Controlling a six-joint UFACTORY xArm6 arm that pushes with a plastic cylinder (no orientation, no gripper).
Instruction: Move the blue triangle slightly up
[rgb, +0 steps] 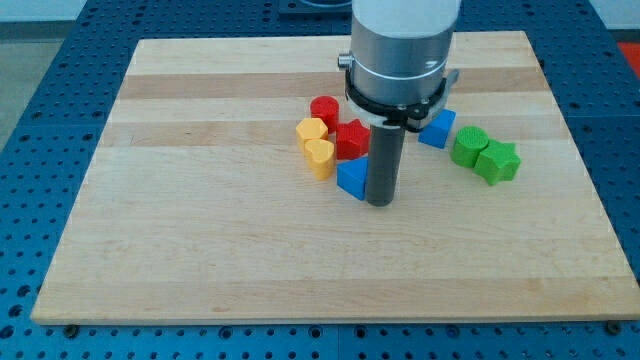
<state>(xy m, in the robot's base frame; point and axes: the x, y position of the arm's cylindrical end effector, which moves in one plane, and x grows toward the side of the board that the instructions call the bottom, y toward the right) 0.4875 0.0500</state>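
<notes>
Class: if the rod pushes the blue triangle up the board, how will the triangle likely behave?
The blue triangle looks rigid and flat-based, so it should slide, not roll. My tip sits at its right side, off-centre, so it may twist. The red block lies just above it, so it will probably bump that.

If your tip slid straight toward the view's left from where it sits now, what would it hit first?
Most likely the blue triangle: my tip sits right beside it, on its right, seemingly touching. Behind it in that line lie the yellow blocks, though depth is hard to judge.
</notes>
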